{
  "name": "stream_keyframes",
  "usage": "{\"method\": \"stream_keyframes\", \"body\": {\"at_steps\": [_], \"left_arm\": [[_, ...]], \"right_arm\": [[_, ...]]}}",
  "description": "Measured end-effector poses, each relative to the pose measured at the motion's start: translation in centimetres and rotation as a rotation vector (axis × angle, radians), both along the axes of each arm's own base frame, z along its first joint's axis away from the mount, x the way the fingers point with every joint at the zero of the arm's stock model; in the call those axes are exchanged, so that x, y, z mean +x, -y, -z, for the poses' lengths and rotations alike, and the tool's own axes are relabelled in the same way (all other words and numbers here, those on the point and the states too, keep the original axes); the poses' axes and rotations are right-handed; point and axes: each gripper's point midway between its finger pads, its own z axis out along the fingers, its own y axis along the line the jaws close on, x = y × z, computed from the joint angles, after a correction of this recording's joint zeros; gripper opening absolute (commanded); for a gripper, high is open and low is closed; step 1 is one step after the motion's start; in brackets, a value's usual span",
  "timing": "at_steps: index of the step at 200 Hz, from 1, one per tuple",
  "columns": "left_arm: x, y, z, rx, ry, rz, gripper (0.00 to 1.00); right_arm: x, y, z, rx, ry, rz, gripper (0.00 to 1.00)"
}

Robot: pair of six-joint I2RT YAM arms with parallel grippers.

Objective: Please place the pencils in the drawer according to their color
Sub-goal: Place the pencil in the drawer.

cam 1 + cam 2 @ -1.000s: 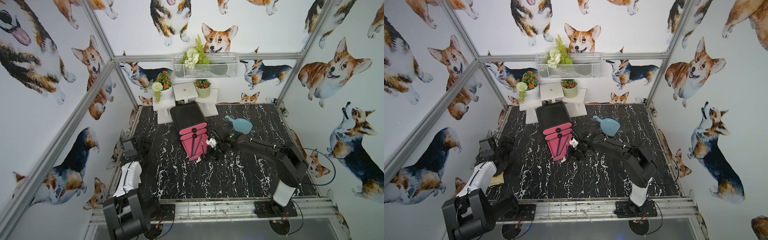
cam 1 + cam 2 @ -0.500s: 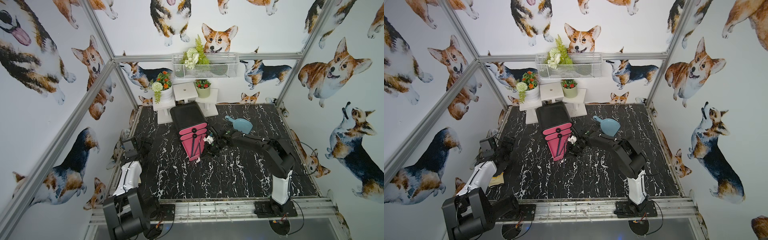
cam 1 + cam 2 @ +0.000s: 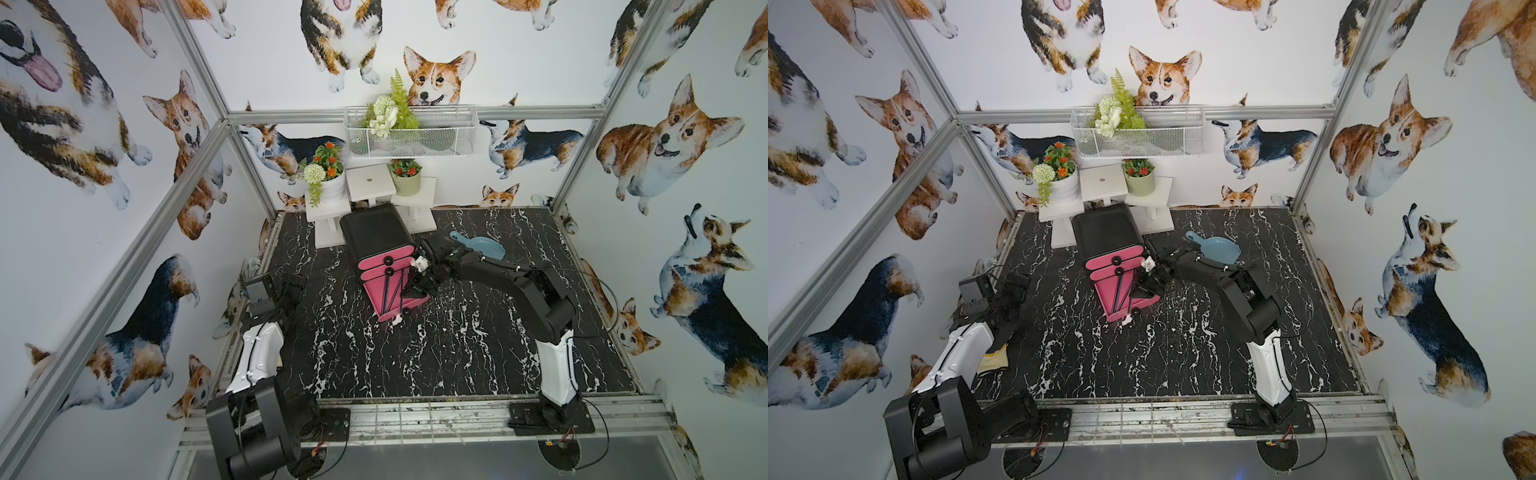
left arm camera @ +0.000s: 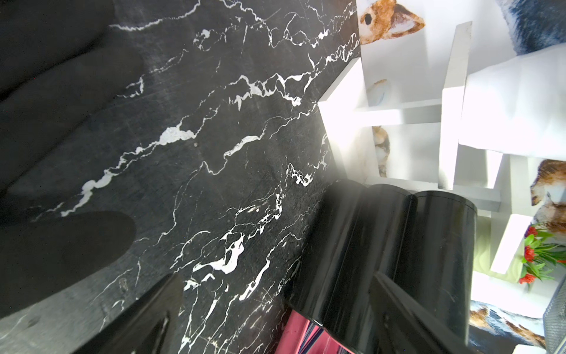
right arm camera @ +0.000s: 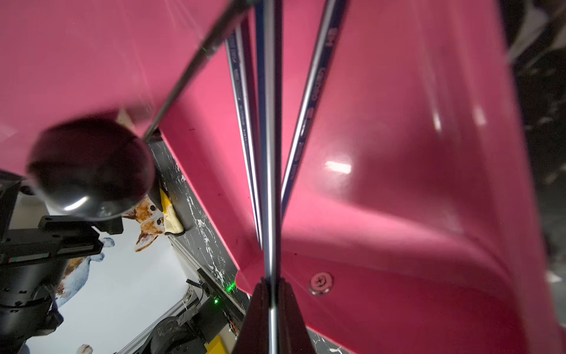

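Right claw (image 5: 272, 280) first: it is pressed together on 1 dark pencil (image 5: 271, 153), and the pencil is pinched lengthwise over the pulled-out bottom drawer (image 3: 380, 297). More dark pencils (image 5: 312, 92) are seen lying in that pink tray. The black chest (image 3: 374, 230) is set toward 12 o'clock on the marble surface (image 3: 415, 365), with a blue dustpan (image 3: 486, 247) at its 3 o'clock. Over at the drawer's 9 o'clock, the left claw (image 4: 275, 275) is held spread wide above the surface.
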Motion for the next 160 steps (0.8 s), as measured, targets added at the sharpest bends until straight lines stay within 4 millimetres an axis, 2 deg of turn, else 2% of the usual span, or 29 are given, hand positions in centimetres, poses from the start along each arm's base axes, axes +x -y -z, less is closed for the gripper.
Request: {"method": "stream_keyframes", "body": {"at_steps": [21,35,82,121,160], "left_arm": [[0.0,0.0,-0.1,0.001,0.002,0.000,1.00],[0.0,0.0,-0.1,0.002,0.002,0.001,1.00],[0.0,0.1,0.0,-0.001,0.001,0.004,1.00],[0.0,0.1,-0.2,0.001,0.006,0.004,1.00],[0.0,0.1,-0.4,0.003,0.012,0.004,1.00]], "right_arm": [[0.2,0.1,0.8,-0.022,-0.017,0.022,0.00],[0.3,0.1,0.9,-0.025,-0.024,0.033,0.03],[0.4,-0.3,1.1,-0.001,-0.050,0.072,0.04],[0.3,-1.2,1.1,0.048,-0.070,0.106,0.16],[0.4,-1.8,1.1,0.052,-0.054,0.128,0.18]]}}
